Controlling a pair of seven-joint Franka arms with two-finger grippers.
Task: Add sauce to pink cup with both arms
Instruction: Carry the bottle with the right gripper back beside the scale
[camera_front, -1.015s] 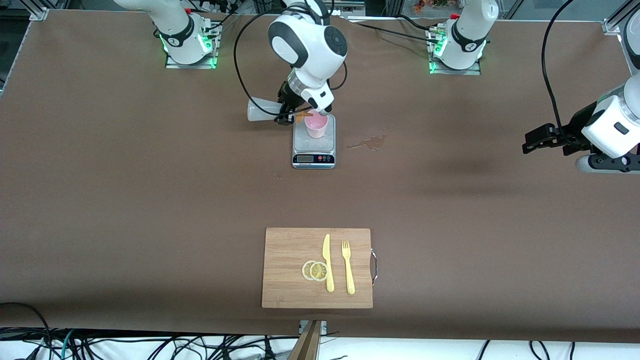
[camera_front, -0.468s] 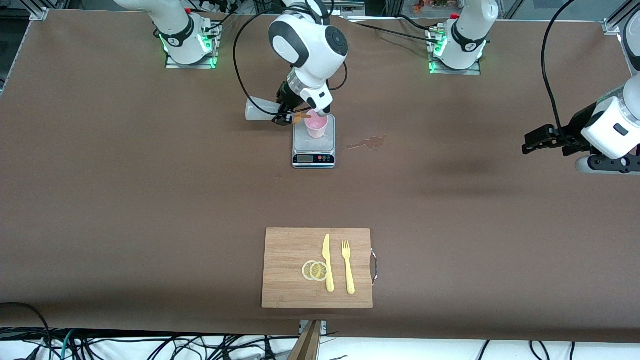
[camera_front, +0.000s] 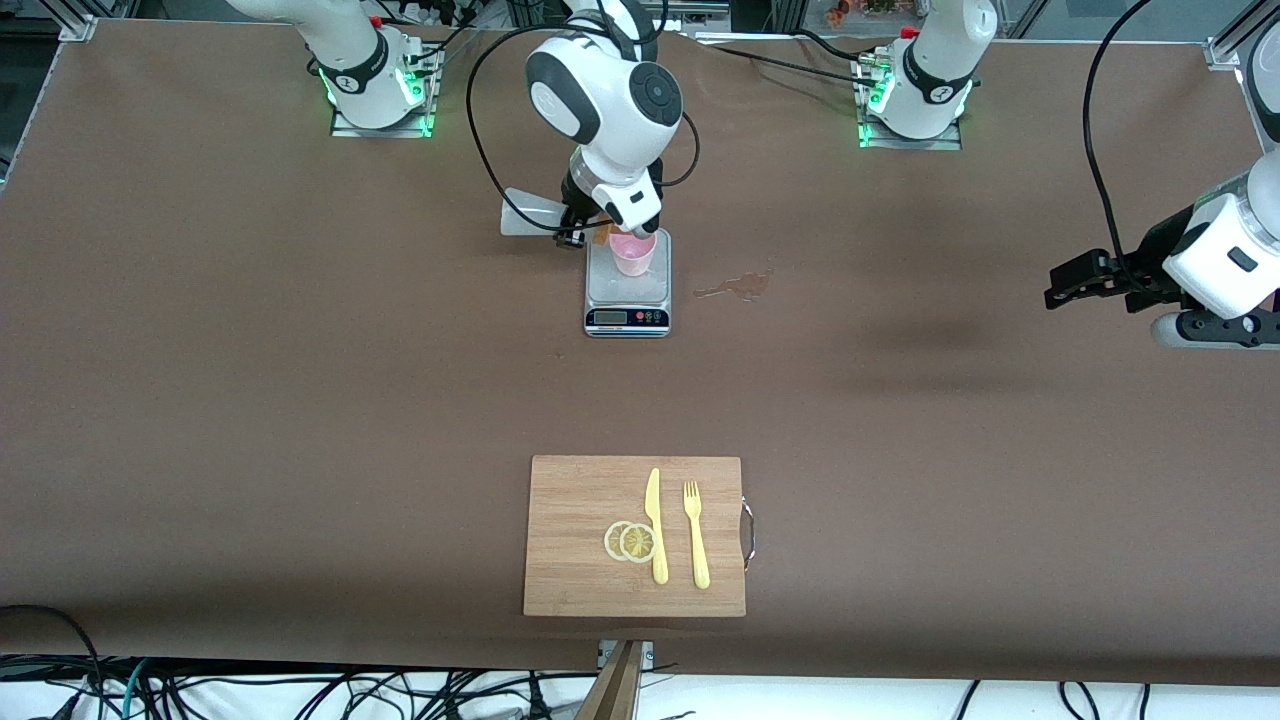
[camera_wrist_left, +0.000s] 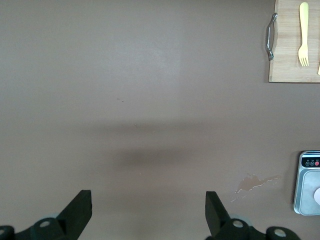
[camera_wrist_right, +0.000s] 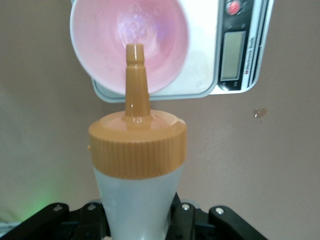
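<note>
Right gripper (camera_front: 578, 226) is clamped on the sauce (camera_wrist_right: 136, 165), tipped with its orange nozzle over, perhaps just inside, the pink cup (camera_front: 632, 253) on the scale (camera_front: 627, 300), while the left gripper (camera_front: 1075, 281) waits spread wide and empty over bare table.

Table (camera_front: 250, 400): brown matte covering, 1 continuous sheet. Aluminium frame corners (camera_front: 75, 25) at the table's edge, toward the bases. Below the edge nearest the front camera: white floor (camera_front: 850, 700) with tangled black cables (camera_front: 300, 695). Lighting even; soft shadows lie on the covering toward the left arm's end.
</note>
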